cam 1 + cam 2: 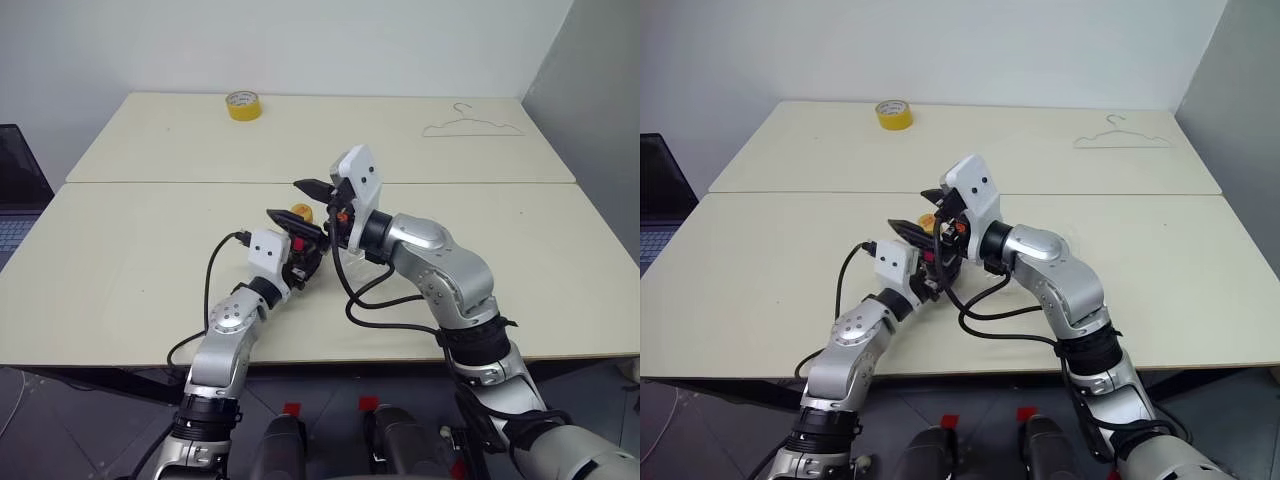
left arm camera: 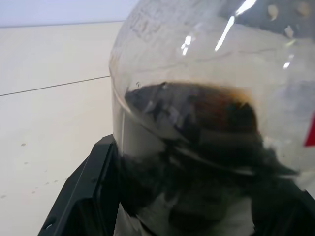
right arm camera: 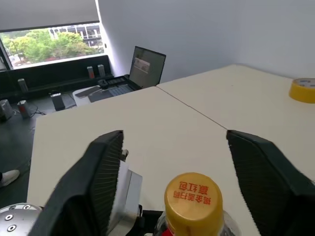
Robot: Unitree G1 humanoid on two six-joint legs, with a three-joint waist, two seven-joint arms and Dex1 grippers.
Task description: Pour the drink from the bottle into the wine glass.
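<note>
My left gripper [image 1: 300, 245] is shut on the bottle [image 2: 197, 98], holding it roughly upright over the near table's middle. Its black fingers [image 2: 83, 196] press the clear ribbed body from both sides. The drink [image 2: 197, 113] is dark brown and fills the lower part of the bottle. My right gripper [image 3: 174, 135] is open just above the yellow cap [image 3: 193, 201], one finger standing on each side of it and apart from it. The head views show the cap [image 1: 300, 212] between the two hands. The wine glass is hidden or out of view.
A yellow tape roll [image 1: 243, 105] lies at the far table's back left. A wire hanger [image 1: 470, 127] lies at its back right. A seam [image 1: 150, 183] divides the two tables. A laptop [image 3: 147, 64] stands on a desk off to my left.
</note>
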